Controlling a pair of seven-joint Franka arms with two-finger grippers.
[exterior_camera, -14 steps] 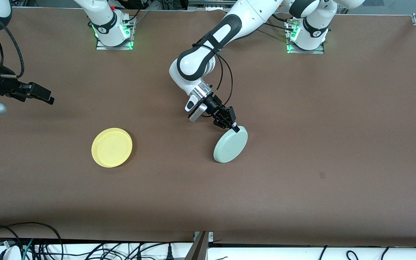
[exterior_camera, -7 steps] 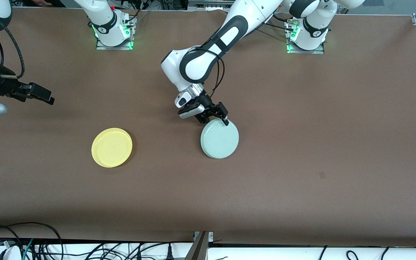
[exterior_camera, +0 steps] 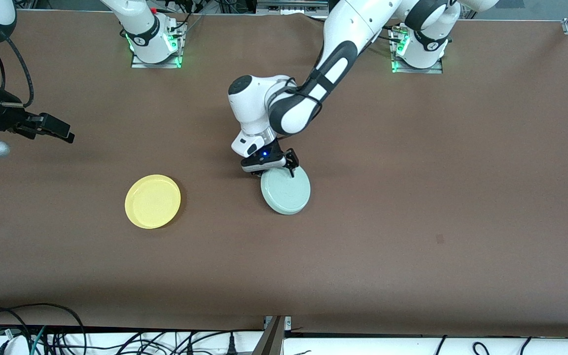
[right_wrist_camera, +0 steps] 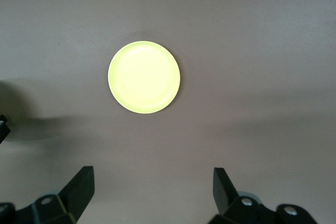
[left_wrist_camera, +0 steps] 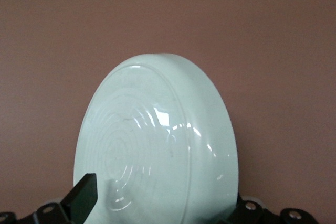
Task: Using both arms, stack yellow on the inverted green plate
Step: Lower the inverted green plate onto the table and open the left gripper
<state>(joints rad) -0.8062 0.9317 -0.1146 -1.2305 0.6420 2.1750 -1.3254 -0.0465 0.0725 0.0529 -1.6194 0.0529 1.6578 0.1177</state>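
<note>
The pale mint-green plate [exterior_camera: 285,190] is upside down near the table's middle, its underside rings showing in the left wrist view [left_wrist_camera: 157,145]. My left gripper [exterior_camera: 280,166] is open at the green plate's rim on the side toward the robots' bases. The yellow plate [exterior_camera: 153,201] lies rim up on the table toward the right arm's end; it also shows in the right wrist view [right_wrist_camera: 144,76]. My right gripper [exterior_camera: 53,129] is open and empty, waiting in the air near the table's edge at the right arm's end.
The brown table [exterior_camera: 412,197] is bare around both plates. Cables [exterior_camera: 42,335] lie along the edge nearest the front camera.
My left gripper has tilted the green plate and swung it toward the yellow plate. The right arm has not moved.
</note>
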